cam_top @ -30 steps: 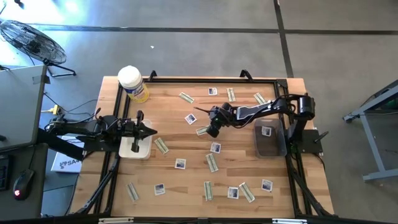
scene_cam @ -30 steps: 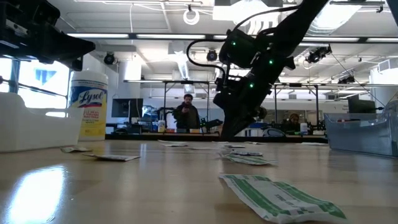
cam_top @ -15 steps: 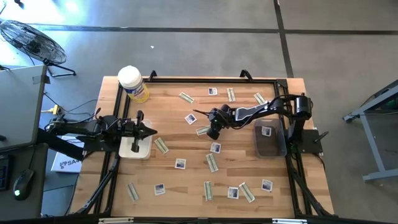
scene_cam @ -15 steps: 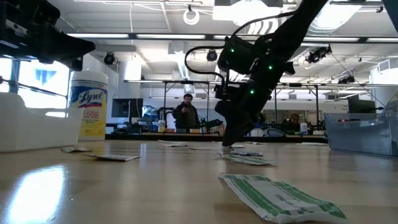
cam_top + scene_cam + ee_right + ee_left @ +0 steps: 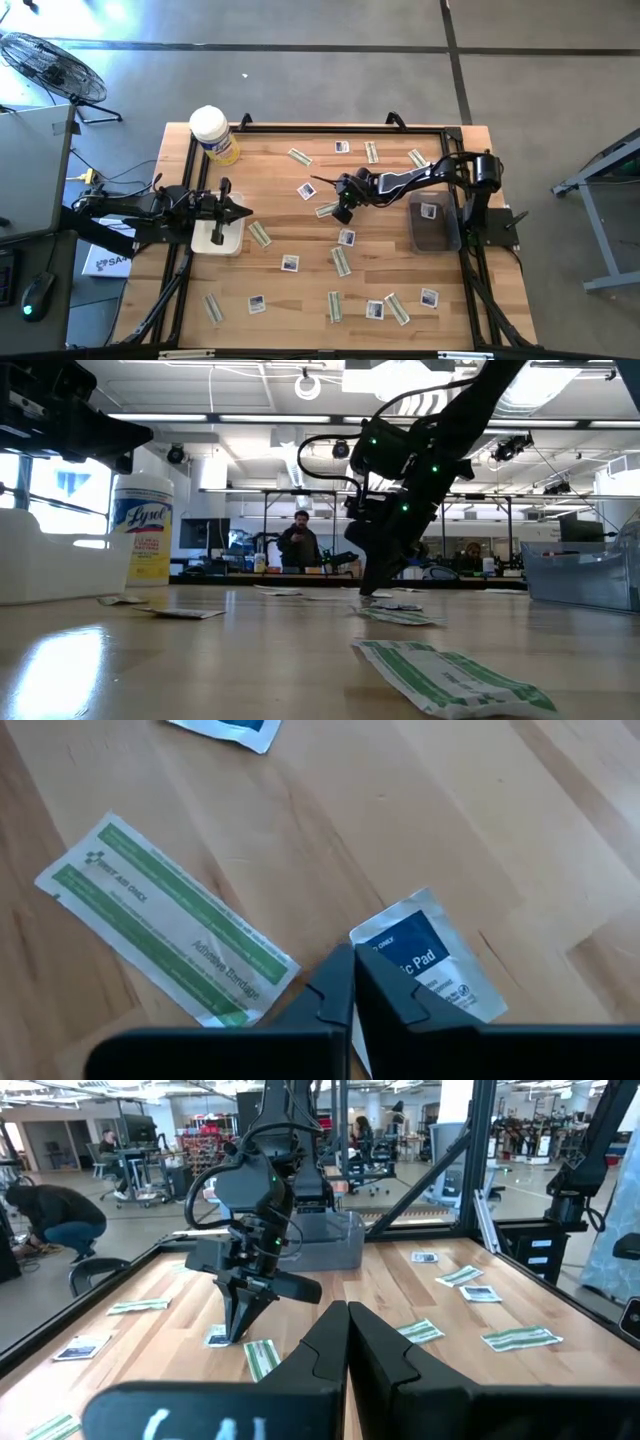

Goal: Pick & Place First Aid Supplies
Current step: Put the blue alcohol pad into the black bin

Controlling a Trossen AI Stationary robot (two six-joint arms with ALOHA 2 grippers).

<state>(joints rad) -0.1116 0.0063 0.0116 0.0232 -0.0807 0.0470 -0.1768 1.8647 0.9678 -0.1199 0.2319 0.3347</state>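
Note:
Several first aid supplies lie flat across the wooden table: white squares with blue print and pale green-striped strips. My right gripper stands tips-down near the table's middle, shut at a white square packet. A green-striped strip lies beside it. My left gripper hangs shut and empty at the table's left, over a white tray. My right gripper has its two fingertips together on the white packet's corner edge, coming steeply from above. The fingers hide the exact spot. The packet lies flat on the table.
A yellow canister with a white lid stands at the far left corner. A dark bin at the right holds one white packet. A black frame rims the table. People show in the room beyond the table.
My right gripper has come down a little to the table top, and its fingers have drawn together at the white packet. The packets have stayed where they were.

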